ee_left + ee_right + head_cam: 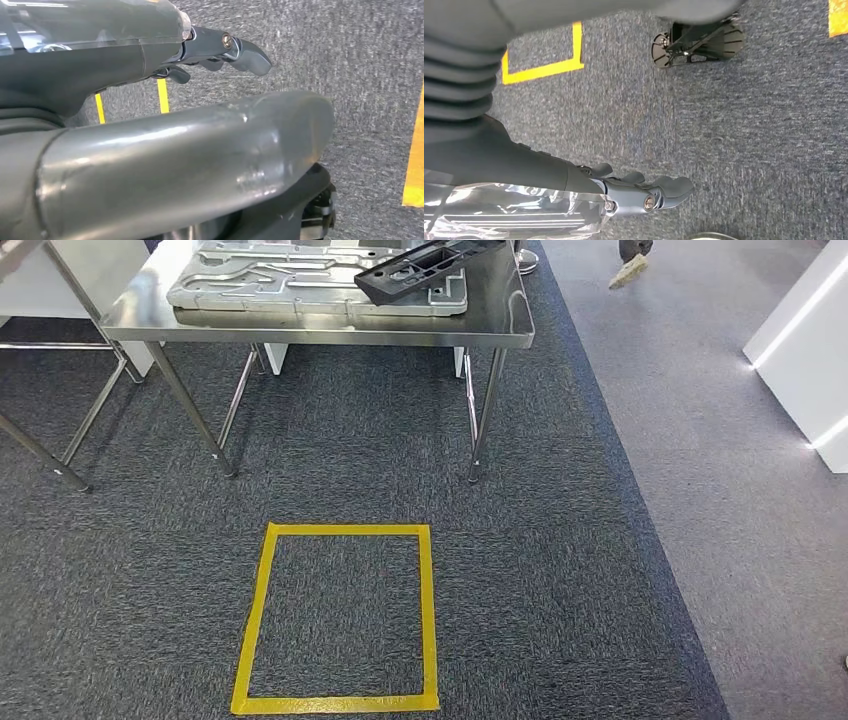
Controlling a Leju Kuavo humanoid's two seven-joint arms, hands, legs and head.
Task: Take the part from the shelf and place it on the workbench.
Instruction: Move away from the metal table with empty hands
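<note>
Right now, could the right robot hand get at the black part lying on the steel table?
Probably not yet. The right robot hand hangs low over the carpet, while the black part lies up on the steel table, with the yellow taped square and open floor between.

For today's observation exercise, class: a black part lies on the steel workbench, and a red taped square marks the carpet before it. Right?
Not quite. The taped square is yellow, not red, as the head view shows. The black part does lie on the steel workbench, with the square on the carpet before it.
</note>
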